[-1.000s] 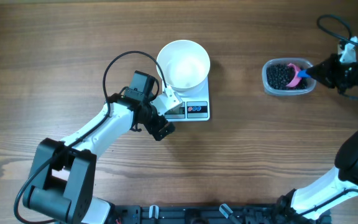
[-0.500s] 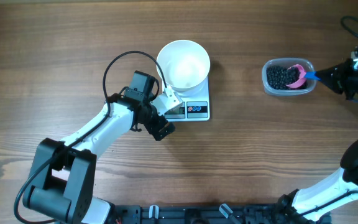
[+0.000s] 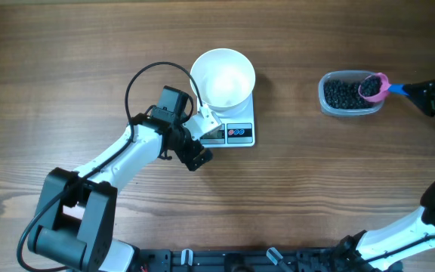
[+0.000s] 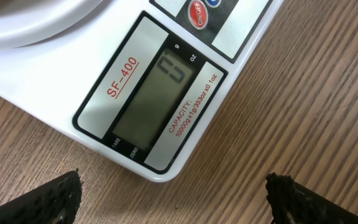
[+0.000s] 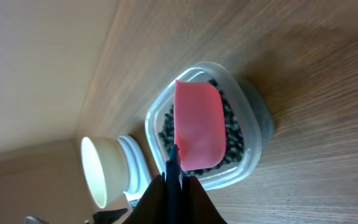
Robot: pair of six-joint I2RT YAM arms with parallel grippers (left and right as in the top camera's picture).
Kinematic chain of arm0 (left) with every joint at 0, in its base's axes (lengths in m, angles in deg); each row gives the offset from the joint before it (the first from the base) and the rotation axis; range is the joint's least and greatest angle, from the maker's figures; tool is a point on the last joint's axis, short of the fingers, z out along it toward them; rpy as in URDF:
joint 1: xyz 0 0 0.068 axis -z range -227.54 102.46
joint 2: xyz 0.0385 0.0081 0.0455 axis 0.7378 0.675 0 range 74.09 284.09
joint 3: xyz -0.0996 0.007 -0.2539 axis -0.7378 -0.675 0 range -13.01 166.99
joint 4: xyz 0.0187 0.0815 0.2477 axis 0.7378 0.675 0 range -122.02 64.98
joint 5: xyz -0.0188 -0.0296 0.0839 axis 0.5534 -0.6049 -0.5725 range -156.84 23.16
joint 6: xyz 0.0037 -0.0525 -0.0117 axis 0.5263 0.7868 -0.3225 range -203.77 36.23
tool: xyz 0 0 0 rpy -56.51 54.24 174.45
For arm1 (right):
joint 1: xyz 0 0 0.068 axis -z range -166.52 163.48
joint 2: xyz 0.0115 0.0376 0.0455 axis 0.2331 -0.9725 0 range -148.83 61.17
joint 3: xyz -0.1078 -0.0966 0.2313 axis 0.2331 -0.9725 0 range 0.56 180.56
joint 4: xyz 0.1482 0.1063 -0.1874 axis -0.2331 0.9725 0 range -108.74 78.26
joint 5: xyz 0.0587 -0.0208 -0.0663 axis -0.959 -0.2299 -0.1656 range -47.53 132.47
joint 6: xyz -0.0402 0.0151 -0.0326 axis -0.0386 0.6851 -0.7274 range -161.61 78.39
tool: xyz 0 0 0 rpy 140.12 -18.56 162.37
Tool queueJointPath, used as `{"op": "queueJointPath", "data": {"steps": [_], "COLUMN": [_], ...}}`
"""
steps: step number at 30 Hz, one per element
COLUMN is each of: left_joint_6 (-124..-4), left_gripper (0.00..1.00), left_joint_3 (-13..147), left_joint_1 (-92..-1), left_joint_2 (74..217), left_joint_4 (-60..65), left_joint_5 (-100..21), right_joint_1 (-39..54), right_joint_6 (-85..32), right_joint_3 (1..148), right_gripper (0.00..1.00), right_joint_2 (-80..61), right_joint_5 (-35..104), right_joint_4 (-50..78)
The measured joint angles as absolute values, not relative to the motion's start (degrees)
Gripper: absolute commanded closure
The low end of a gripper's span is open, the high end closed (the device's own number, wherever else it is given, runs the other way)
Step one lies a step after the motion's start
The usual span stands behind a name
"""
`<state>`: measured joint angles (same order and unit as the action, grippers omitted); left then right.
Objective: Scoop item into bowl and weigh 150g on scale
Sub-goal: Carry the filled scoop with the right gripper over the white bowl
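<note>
Two arms showed in the overhead view, both over the brown wooden table [image 3: 316,189]. My left arm reached from the near-left corner towards the small white rectangular kitchen scale [image 3: 236,133]. The left gripper [image 3: 201,140] was spread wide at the scale's front left corner and held nothing. The round plain white bowl [image 3: 223,78] sat on the scale's far half. Well to the right stood the clear rounded-rectangular plastic tub [image 3: 324,98], with the small round black pieces [image 3: 341,93] heaped inside. My right arm came in from the right edge, and the right gripper [image 3: 418,91] was clamped on the blue handle of the pink plastic scoop [image 3: 372,85]. The scoop hung over the tub's right rim with dark pieces in it.

On the left wrist view I read "SF-400" in red beside the grey display, and "CAPACITY: 10000gx1g/353ozx0.1oz" on its other side. A red round button read "ON/OFF". The display showed a single 0, with "g" and "oz" marks next to it. The black fingertips [image 4: 55,199] stood far apart in the bottom corners, clear of the scale.

On the right wrist view the closed black fingers pinched the scoop's handle. The pink scoop lay over the tub with black pieces around it. The bowl and scale looked small, further off to the left.
</note>
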<state>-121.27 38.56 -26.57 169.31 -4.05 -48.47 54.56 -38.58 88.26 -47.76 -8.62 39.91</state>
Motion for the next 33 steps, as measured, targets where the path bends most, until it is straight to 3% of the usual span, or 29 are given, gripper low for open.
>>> {"op": "queueJointPath", "data": {"steps": [18, 33], "left_joint_6": [-121.3, -121.3], "left_gripper": [0.0, 0.0], "left_joint_3": [38.6, 38.6], "left_joint_1": [-26.6, -26.6], "left_joint_2": [169.3, 169.3], "left_joint_4": [-4.0, -4.1], "left_joint_5": [-48.5, -48.5], "right_joint_1": [51.3, 21.3], "right_joint_6": [-38.4, -14.8], "right_joint_3": [88.3, 88.7], "right_gripper": [0.96, 0.96], "right_joint_2": [-47.7, -47.6], "right_joint_5": [-25.5, -26.5], "right_joint_4": [39.2, 5.1]}}
